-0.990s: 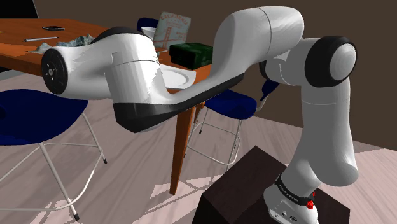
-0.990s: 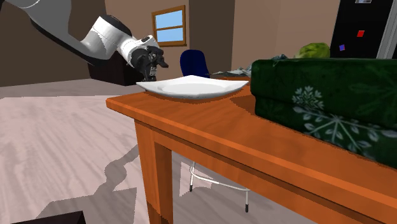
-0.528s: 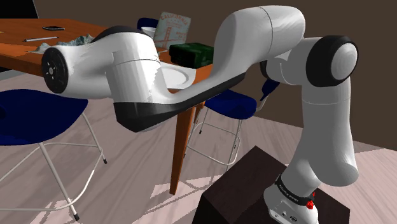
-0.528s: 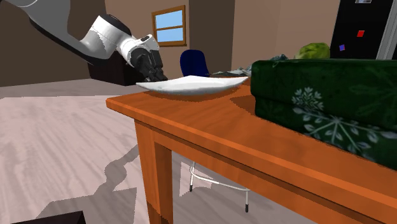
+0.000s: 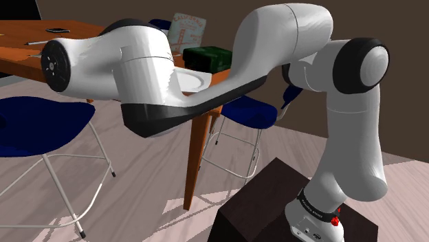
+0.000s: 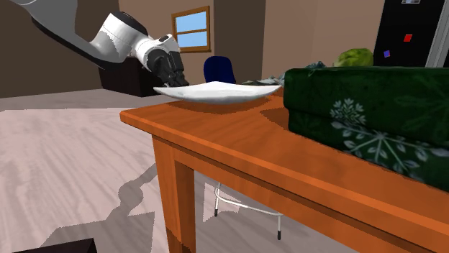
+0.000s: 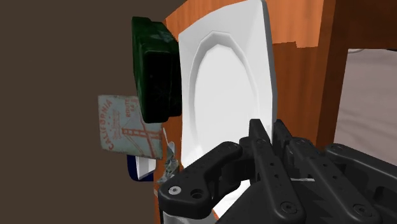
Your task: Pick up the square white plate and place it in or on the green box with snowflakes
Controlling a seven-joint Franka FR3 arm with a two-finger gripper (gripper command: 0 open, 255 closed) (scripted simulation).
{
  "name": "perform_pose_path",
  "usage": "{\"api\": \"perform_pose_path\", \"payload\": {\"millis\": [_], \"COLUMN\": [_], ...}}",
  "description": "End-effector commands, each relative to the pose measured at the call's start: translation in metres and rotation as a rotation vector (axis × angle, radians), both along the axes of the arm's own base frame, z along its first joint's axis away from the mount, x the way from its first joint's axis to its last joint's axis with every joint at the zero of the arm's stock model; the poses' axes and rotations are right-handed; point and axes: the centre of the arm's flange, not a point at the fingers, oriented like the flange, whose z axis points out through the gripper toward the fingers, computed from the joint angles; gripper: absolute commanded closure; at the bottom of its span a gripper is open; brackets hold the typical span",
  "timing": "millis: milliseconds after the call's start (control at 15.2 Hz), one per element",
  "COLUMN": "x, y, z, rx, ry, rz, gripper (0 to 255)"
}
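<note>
Stand (image 5: 275,206): a dark box at the shoulder view's lower right. The picture's edge cuts part of it off.
Arm (image 5: 144,69): big and white. In the shoulder view it covers most of the plate and part of the table.
Hand: the gripper (image 6: 175,79) pinches the plate's rim between its two black fingers.
Plate: the square white plate (image 6: 223,93) is near the table's corner. It is held about flat, just over the wood, with its shadow under it. I cannot tell if its far side touches.
Green box (image 6: 360,108): it sits on the table (image 6: 216,144), just beside the plate. It has snowflakes on its side. The second exterior view's right edge cuts it off.
Room: there is open floor (image 6: 72,165) past the table's corner. A blue chair (image 5: 34,127) stands by the table.
Far: a California card (image 7: 127,124) is beyond the box.
</note>
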Motion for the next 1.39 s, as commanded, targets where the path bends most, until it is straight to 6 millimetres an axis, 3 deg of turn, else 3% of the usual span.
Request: {"api": "perform_pose_path", "payload": {"millis": [0,1320], "x": [0.001,0.001], "y": [0.001,0.001], "z": [0.01,0.116], "rx": [0.0,0.0], "ry": [0.0,0.0], "rz": [0.0,0.0], "gripper": [255,255]}}
